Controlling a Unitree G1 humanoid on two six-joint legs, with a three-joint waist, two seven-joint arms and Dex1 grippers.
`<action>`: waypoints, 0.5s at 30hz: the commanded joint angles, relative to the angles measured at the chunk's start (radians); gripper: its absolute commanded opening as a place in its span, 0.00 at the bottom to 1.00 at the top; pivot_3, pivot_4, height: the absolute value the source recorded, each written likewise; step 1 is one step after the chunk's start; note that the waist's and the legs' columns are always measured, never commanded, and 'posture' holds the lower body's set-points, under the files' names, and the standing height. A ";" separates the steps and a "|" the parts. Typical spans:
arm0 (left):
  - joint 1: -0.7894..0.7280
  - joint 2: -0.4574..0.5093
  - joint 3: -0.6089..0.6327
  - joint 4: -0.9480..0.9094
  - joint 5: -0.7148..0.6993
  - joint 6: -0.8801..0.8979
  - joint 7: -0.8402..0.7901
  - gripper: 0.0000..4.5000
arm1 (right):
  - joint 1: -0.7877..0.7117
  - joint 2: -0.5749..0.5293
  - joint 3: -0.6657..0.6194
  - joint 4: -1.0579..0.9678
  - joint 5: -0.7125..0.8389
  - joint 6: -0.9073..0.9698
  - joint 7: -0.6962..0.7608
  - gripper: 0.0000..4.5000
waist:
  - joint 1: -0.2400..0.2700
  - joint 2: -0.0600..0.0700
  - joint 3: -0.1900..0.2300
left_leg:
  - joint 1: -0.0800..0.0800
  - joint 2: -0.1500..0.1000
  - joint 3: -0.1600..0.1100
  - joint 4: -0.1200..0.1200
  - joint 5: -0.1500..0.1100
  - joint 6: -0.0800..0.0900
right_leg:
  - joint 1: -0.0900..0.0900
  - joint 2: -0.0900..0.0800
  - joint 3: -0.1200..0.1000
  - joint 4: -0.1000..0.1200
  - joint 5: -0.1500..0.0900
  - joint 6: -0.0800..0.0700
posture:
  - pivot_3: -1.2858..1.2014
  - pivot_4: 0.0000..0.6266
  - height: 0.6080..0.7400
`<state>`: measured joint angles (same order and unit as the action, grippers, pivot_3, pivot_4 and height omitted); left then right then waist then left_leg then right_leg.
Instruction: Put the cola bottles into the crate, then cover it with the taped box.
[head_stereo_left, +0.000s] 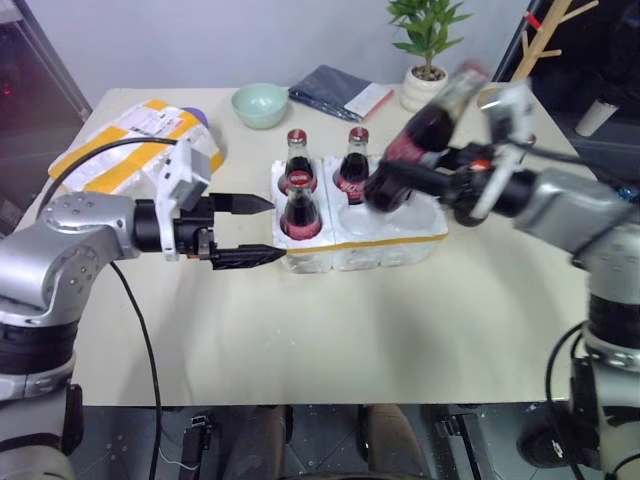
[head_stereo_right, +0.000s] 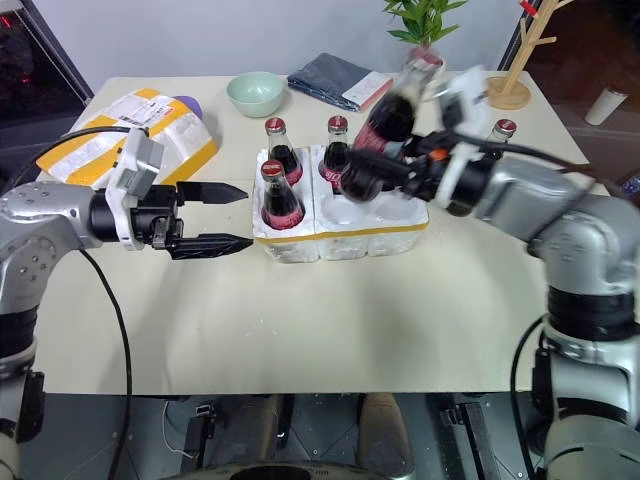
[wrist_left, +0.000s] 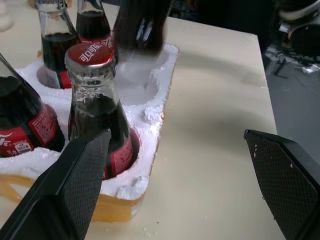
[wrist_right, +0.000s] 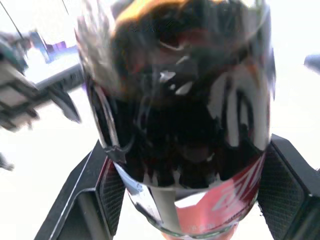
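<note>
The crate (head_stereo_left: 385, 257), a low white foam tray with a yellow band, stands mid-table. Four cola bottles stand in its wells: three at the back (head_stereo_left: 297, 160) (head_stereo_left: 355, 165) and one at the front left (head_stereo_left: 300, 212). My right gripper (head_stereo_left: 390, 182) is shut on a fifth cola bottle (head_stereo_left: 435, 118), held tilted above the crate's right wells; the right wrist view shows it between the fingers (wrist_right: 107, 192). Another bottle (head_stereo_right: 503, 128) stands on the table behind my right arm. My left gripper (head_stereo_left: 245, 228) is open and holds nothing, just left of the crate. The taped box (head_stereo_left: 135, 150) lies at the far left.
Along the table's far side are a green bowl (head_stereo_left: 260, 105), a dark folded cloth (head_stereo_left: 335, 90) and a potted plant (head_stereo_left: 428, 55). A wooden stand (head_stereo_left: 540, 45) rises at the far right corner. Bare tabletop stretches in front of the crate.
</note>
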<state>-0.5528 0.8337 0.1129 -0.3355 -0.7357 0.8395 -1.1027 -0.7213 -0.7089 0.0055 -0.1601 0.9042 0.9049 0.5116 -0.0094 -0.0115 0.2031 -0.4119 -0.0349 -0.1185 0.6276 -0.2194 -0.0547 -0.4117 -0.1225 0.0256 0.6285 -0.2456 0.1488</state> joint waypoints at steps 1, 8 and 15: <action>0.000 0.020 0.049 -0.043 -0.035 0.005 0.028 1.00 | -0.040 0.011 0.024 0.017 -0.092 -0.065 0.081 0.64 | -0.001 0.000 0.000 | -0.001 0.000 0.000 0.000 0.000 0.000 | -0.001 0.000 0.000 0.000 0.000 0.000 | 0.52 0.24 0.99; 0.017 0.023 0.043 -0.044 -0.037 -0.015 0.052 1.00 | -0.023 0.094 0.092 0.088 -0.208 -0.092 0.156 0.64 | -0.009 0.000 0.000 | -0.001 0.000 0.000 0.000 0.000 0.000 | -0.002 0.000 0.000 0.001 0.000 0.000 | 0.52 0.24 0.99; -0.027 0.003 -0.004 -0.006 -0.020 -0.043 0.041 1.00 | -0.022 0.119 0.066 0.119 -0.302 -0.090 0.138 0.98 | -0.007 0.000 0.000 | 0.000 0.000 0.000 0.001 0.000 0.000 | -0.001 0.000 0.000 0.002 0.000 0.000 | 0.52 0.24 0.99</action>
<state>-0.5560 0.8367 0.1049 -0.3437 -0.7627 0.8175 -1.0537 -0.7295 -0.5829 0.1204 -0.0054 0.6037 0.8158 0.6554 -0.0160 -0.0116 0.2030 -0.4115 -0.0351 -0.1185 0.6285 -0.2193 -0.0549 -0.4121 -0.1225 0.0256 0.6302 -0.2452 0.1486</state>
